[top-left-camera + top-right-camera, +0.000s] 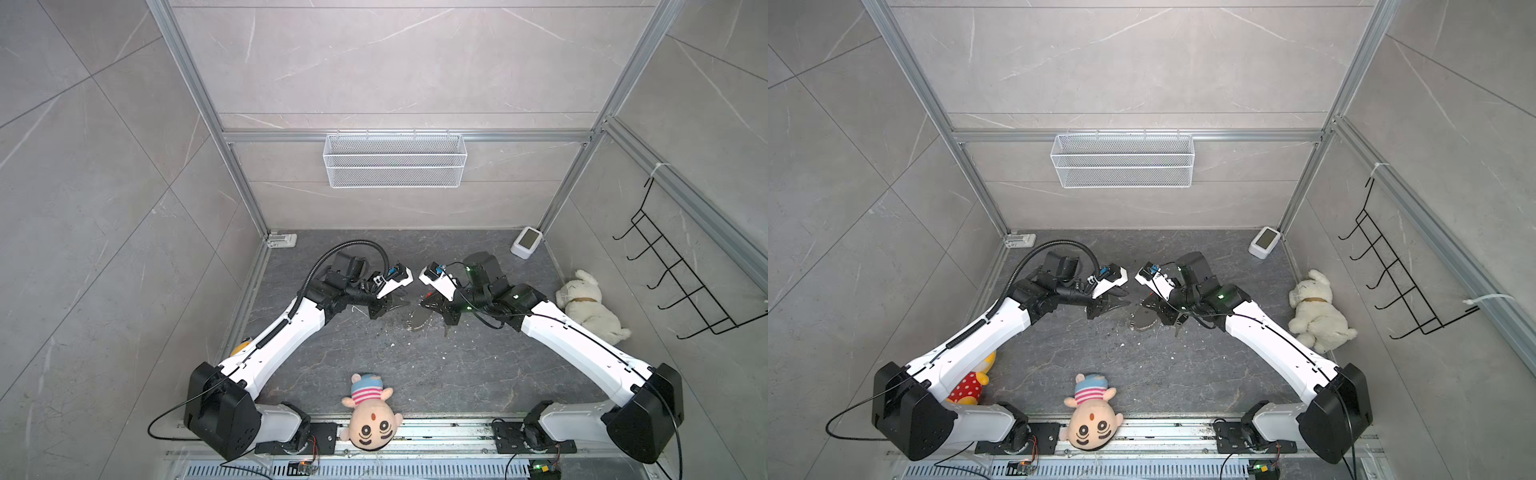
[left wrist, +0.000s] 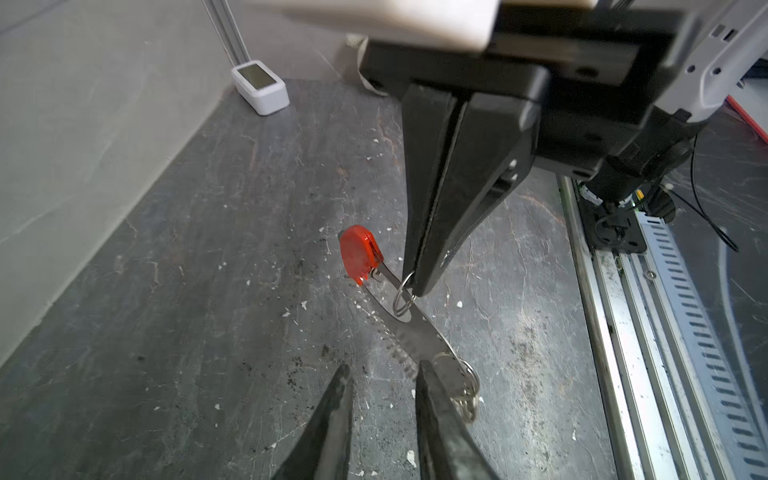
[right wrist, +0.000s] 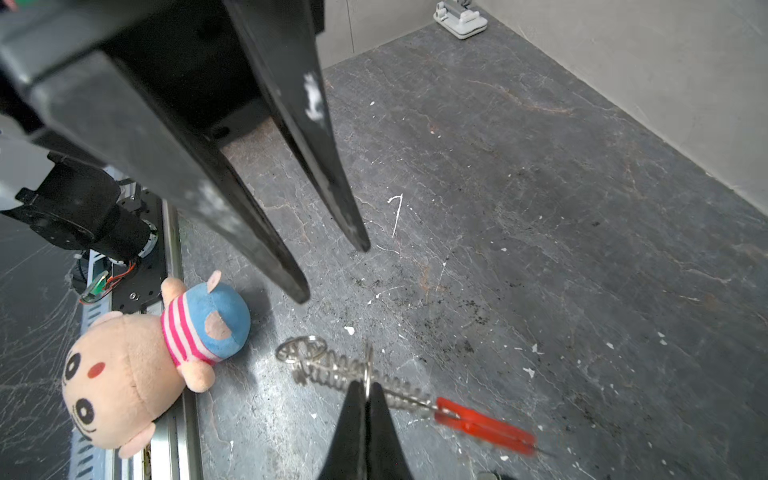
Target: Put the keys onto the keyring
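Note:
The keyring (image 2: 405,334), a metal loop strung with several small silver rings and one red plastic segment (image 2: 357,253), hangs just above the dark floor between my two grippers in both top views (image 1: 419,321) (image 1: 1144,321). My right gripper (image 3: 365,388) is shut on one small silver ring (image 2: 402,300) of it. My left gripper (image 2: 382,372) stands open right beside the loop's other end, with nothing between its fingers. A tiny dark piece under my right wrist (image 1: 446,331) may be the keys; I cannot tell for sure.
A striped plush doll (image 1: 370,411) lies at the front rail. A white plush dog (image 1: 590,307) sits at the right wall, a yellow and red plush (image 1: 971,382) under the left arm. A white device (image 1: 527,242) stands back right. A thin white bent wire (image 3: 397,216) lies on the floor.

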Robot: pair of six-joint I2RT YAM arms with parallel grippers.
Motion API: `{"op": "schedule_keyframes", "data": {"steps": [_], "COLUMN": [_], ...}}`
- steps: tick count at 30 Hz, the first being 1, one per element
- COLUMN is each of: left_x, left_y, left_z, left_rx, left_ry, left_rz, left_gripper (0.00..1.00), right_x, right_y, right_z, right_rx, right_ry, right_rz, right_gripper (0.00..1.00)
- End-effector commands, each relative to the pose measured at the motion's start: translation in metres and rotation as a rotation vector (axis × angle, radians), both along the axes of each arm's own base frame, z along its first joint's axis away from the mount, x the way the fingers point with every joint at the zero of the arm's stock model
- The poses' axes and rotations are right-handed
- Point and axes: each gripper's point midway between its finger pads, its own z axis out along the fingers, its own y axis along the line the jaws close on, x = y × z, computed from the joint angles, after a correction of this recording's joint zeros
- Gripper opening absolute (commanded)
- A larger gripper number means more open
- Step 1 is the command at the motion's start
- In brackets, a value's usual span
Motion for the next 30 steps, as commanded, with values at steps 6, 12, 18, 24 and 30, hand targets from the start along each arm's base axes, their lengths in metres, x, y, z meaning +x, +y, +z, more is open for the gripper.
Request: {"op": "schedule_keyframes", "data": {"steps": [6,12,18,24,30], "left_x": [-0.007,-0.01,-0.013,-0.01,-0.008], "left_y": [-0.017,-0.027,-0.031,-0.026,-0.01], "left_z": [0.017,0.012,0.009,0.021,0.039], "left_rx": [-0.042,-0.045,-0.051,-0.171,-0.289], "left_ry": [-0.064,-0.043,-0.022,-0.059,-0.034], "left_rz": [-0.085,-0.109,-0.123,-0.084,-0.069], "left_gripper": [0.29,0.25,0.19,0.23,0.24], "right_x": [-0.013,-0.017,-0.02,-0.014,-0.018], "right_y": [0.007,0.014,0.017,0.019,0.019], "right_z": [0.02,0.026,0.036,0.04,0.047], "right_rx": [0.016,0.041,0.079,0.133,0.184], "right_ry": [-0.065,-0.064,-0.074,-0.101,-0.107], "right_rz": [0.059,0.077,0.087,0.047,0.055], "right_gripper": [0.0,0.0,0.0,0.0,0.0]}}
